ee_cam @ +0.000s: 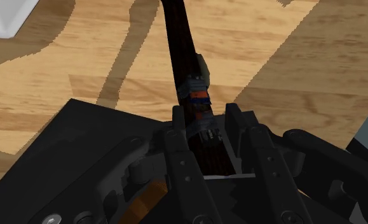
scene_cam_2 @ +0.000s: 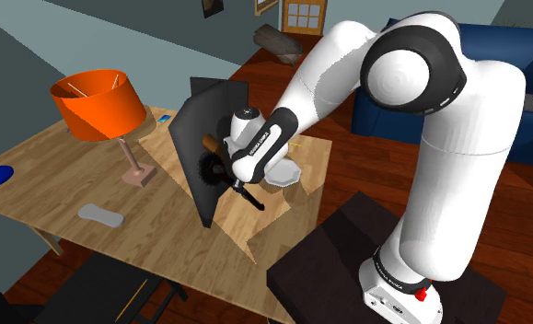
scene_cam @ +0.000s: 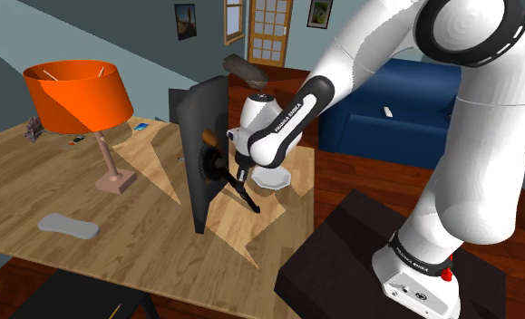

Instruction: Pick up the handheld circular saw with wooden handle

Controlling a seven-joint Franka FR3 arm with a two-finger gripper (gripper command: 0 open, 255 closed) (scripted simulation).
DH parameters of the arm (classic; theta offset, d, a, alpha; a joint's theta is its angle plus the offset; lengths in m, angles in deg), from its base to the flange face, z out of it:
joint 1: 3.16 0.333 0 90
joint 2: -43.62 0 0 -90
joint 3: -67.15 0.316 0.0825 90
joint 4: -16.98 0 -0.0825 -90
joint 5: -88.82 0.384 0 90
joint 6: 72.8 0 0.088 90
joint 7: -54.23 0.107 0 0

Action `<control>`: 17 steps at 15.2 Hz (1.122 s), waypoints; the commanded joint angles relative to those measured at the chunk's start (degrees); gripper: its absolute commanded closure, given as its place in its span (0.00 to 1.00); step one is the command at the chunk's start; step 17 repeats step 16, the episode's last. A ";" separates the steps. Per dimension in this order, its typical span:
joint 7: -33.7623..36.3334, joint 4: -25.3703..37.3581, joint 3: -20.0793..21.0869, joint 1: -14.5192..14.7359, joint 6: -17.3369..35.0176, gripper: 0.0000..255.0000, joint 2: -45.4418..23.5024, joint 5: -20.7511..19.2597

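Clasping the saw (ee_cam: 184, 57) — gripper (ee_cam: 204, 119) narrow on its dark bar — just beside the upright black panel (scene_cam: 192, 136).

Two near-alike high views over table (scene_cam: 24, 177)

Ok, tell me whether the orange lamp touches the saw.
Apart. The shoulder view shows the upright black panel between the lamp and the saw.

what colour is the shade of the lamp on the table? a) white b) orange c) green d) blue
b: the lampshade is plainly orange. It stands over the wooden table, at the shoulder view's left of the upright black panel.
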 commanded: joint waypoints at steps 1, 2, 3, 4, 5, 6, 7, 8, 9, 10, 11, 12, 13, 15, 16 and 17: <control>-0.10 -0.14 0.08 -0.09 -1.01 1.00 1.11 0.14; -0.15 -0.14 0.13 -0.13 -1.72 1.00 1.83 0.22; -0.19 -0.14 0.18 -0.17 -2.44 1.00 2.55 0.30; -0.24 -0.13 0.22 -0.20 -3.15 1.00 3.26 0.38; -0.28 -0.11 0.27 -0.23 -3.88 1.00 3.96 0.46; -0.33 -0.07 0.30 -0.26 -4.60 1.00 4.65 0.53; -0.37 -0.02 0.33 -0.28 -5.33 1.00 5.34 0.61; -0.41 0.04 0.36 -0.31 -6.07 1.00 6.01 0.69; -0.45 0.11 0.39 -0.33 -6.81 1.00 6.67 0.76; -0.49 0.20 0.41 -0.35 -7.55 1.00 7.33 0.83; -0.52 0.30 0.43 -0.36 -8.30 1.00 7.97 0.90; -0.56 0.42 0.45 -0.38 -9.04 1.00 8.61 0.96; -0.59 0.54 0.47 -0.39 -9.80 1.00 9.24 1.03; -0.63 0.70 0.48 -0.41 -10.66 1.00 9.95 1.10; -0.63 0.70 0.48 -0.41 -10.66 1.00 9.94 1.10; -0.63 0.70 0.48 -0.41 -10.66 1.00 9.94 1.10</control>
